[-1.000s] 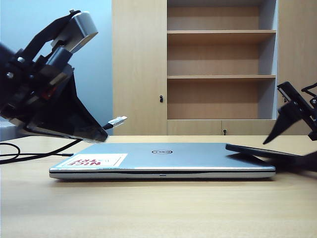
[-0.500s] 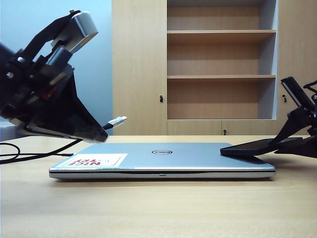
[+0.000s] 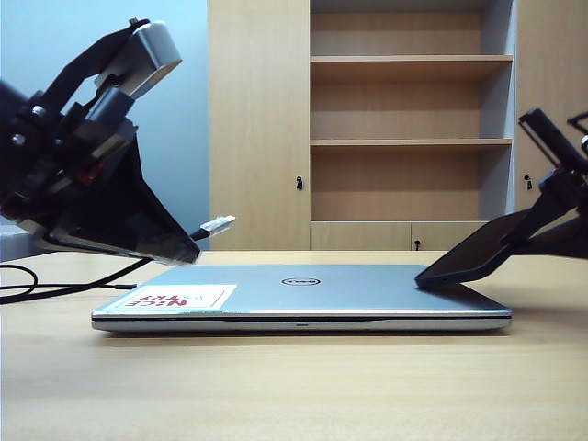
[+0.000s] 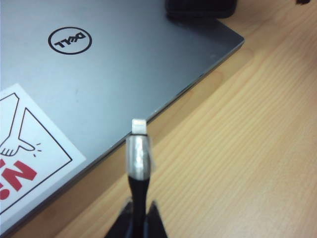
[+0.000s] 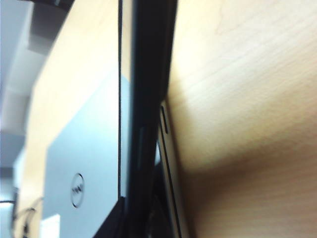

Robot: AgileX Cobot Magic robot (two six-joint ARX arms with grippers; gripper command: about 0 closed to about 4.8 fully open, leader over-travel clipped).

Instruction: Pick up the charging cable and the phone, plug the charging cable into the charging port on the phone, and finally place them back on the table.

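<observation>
In the exterior view the left gripper (image 3: 179, 246) hangs at about nine o'clock, just above the near left corner of the closed silver Dell laptop (image 3: 303, 294), its fingers pressed together on the dark collar of the charging cable (image 3: 213, 226). The silver plug sticks out free toward three o'clock, tilted slightly up, and the black cord trails off to the left edge over the table (image 3: 294, 386). The left wrist view shows the same pinch: the left gripper (image 4: 136, 223) clamps the cable (image 4: 137, 158) just behind its metal sleeve, and the plug tip hovers over the laptop's (image 4: 99, 74) edge beside the white red-lettered sticker (image 4: 25, 153). At three o'clock in the exterior view the right gripper (image 3: 533, 230) pinches the far end of the phone (image 3: 464, 257), which is tilted, its low end touching the right rear part of the laptop lid and its high end raised toward the claw. In the right wrist view the phone (image 5: 146, 99) appears edge-on as a dark slab between the fingers, over the laptop (image 5: 84, 168) and table (image 5: 237, 99). The charging port cannot be made out.
</observation>
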